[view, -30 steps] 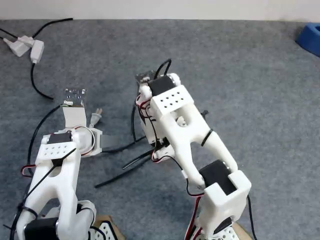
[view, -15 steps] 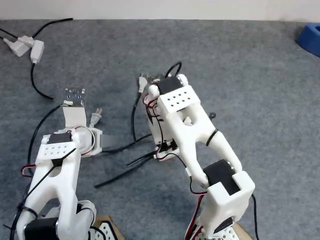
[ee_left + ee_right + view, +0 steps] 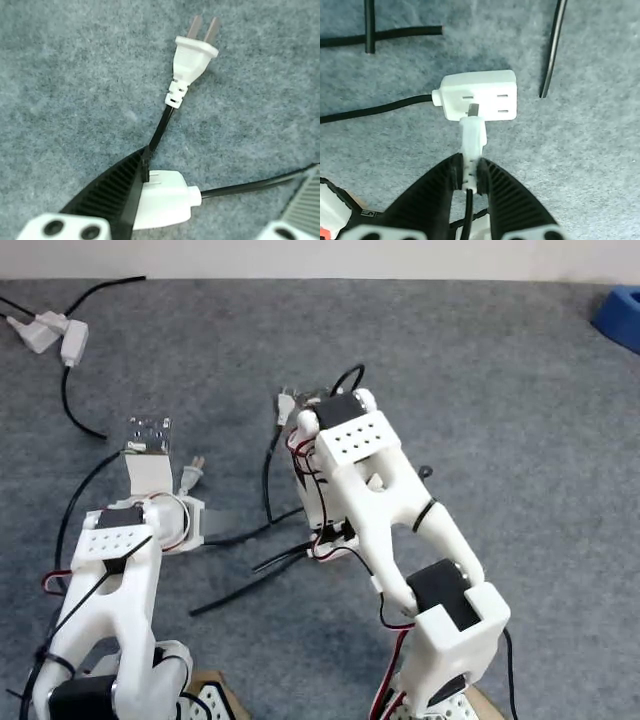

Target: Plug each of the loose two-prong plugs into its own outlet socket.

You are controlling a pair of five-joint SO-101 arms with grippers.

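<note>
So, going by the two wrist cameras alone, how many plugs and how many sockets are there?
Plugs: 2, the loose plug and the gripped plug
Sockets: 2, the rounded socket and the slotted socket
Total: 4

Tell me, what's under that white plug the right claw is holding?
A white outlet block on the grey carpet, several slots showing. The plug covers part of its face, so whether its prongs have entered a slot can't be seen.
</note>
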